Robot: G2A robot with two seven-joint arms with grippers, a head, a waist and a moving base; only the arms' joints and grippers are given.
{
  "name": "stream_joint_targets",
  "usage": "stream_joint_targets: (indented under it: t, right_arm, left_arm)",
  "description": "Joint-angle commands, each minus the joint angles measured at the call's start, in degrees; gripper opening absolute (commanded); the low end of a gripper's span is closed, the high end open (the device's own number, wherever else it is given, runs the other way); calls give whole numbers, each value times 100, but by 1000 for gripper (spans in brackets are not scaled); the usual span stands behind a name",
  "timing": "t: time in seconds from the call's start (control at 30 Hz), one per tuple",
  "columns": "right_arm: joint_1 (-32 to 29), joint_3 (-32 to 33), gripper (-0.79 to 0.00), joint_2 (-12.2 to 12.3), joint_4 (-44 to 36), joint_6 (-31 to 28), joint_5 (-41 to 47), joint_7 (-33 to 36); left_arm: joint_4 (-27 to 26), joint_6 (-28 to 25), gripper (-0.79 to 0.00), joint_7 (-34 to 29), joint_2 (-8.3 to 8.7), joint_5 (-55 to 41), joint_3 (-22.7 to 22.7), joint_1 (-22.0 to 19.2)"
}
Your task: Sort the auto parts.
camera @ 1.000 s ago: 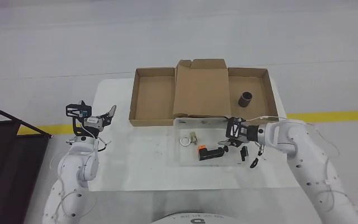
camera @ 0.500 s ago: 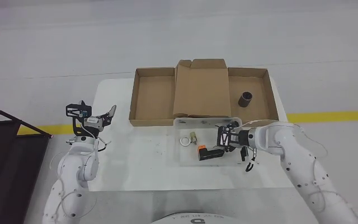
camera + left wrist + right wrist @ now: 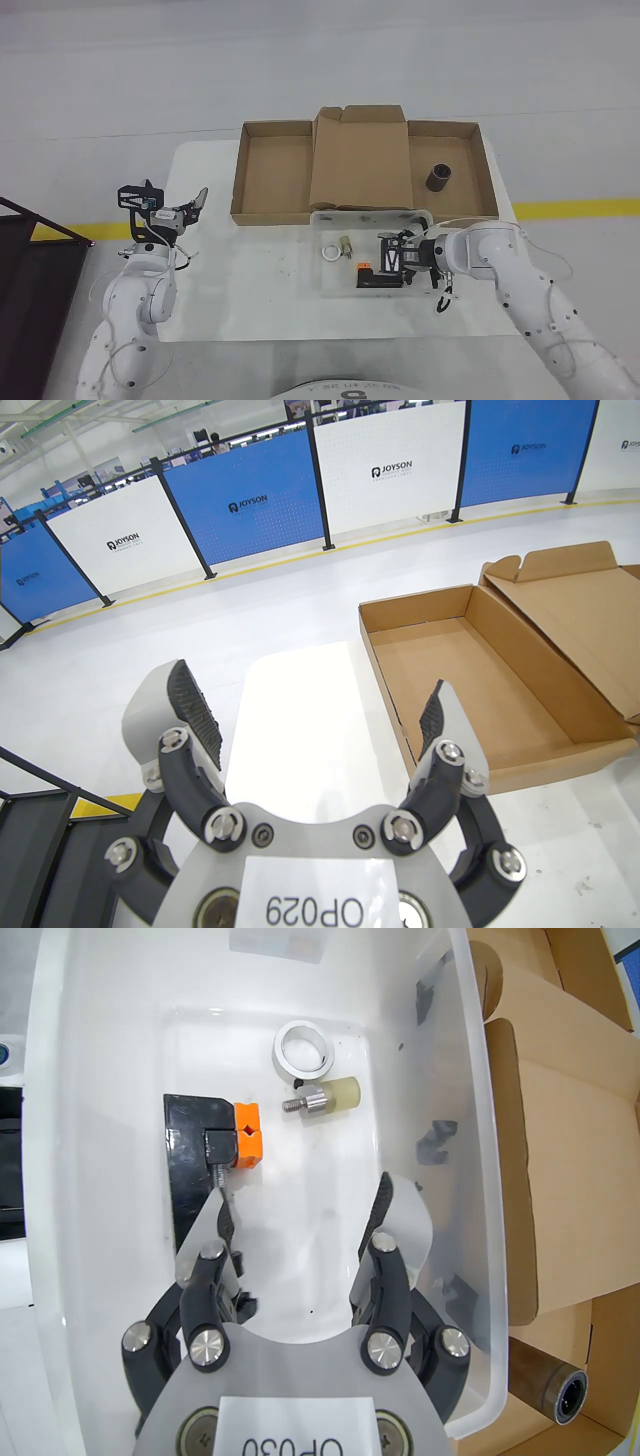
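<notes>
The black L-shaped bracket with an orange plastic block and a threaded screw [image 3: 185, 1143] [image 3: 380, 275] lies flat on the floor of the clear plastic bin [image 3: 480, 1128] [image 3: 330, 282]. It is just ahead of the right gripper [image 3: 302, 1188] [image 3: 386, 256], off to one finger's side. That gripper is down inside the bin with its jaws spread wide and nothing between them. One fingertip [image 3: 221, 1208] overlaps the end of the bracket's screw, but whether it touches cannot be told. The other finger stands near the bin wall beside dark patches on it.

Farther along the bin lie a silver metal ring [image 3: 303, 1049] [image 3: 328, 251] and, just beside it, a cream-capped metal stud [image 3: 327, 1097] [image 3: 344, 243].

The open brown cardboard box [image 3: 360, 160] [image 3: 500, 700] sits behind the bin, with a dark metal cylinder [image 3: 439, 176] [image 3: 550, 1383] in its right compartment.

The left gripper [image 3: 310, 680] [image 3: 165, 207] hangs released and empty over the white table [image 3: 230, 280] near its left edge, well apart from the bin.
</notes>
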Motion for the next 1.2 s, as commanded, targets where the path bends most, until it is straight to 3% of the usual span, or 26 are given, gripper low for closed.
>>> stream_joint_targets:
  t: [0.0, 0.13, 0.17, 0.2, 0.37, 0.57, 0.67, 0.87, 0.97, 1.03, 1.17]
  right_arm:
    - [34, -36, -240, -4, 26, 12, 16, 63]
    - [69, -35, -203, -9, 28, 157, 181, 0]
    - [55, 6, -55, -7, 19, 201, 270, -98]
    - [34, 77, -52, 0, 7, 226, 385, -230]
    - [-125, 375, -179, 67, -84, 37, 608, -473]
    - [-248, 208, -151, 146, -327, -8, 320, -143]
    - [-228, 133, -80, 157, -328, 19, 245, 23]
    - [-127, -19, -117, 140, -282, 178, 359, 410]
    - [-57, -41, -132, 121, -231, 479, 482, 579]
    - [-35, -69, -203, 101, -232, 759, 572, 675]
    - [-21, -16, -194, 73, -237, 1364, 745, 729]
  left_arm:
    - [0, 0, 0, 0, 0, 0, 0, 0]
    - [0, 0, 0, 0, 0, 0, 0, 0]
    - [0, 0, 0, 0, 0, 0, 0, 0]
    - [0, 0, 0, 0, 0, 0, 0, 0]
    - [0, 0, 0, 0, 0, 0, 0, 0]
    - [0, 0, 0, 0, 0, 0, 0, 0]
    - [0, 0, 0, 0, 0, 0, 0, 0]
    - [0, 0, 0, 0, 0, 0, 0, 0]
    - [0, 0, 0, 0, 0, 0, 0, 0]
    - [0, 0, 0, 0, 0, 0, 0, 0]
    - [0, 0, 0, 0, 0, 0, 0, 0]
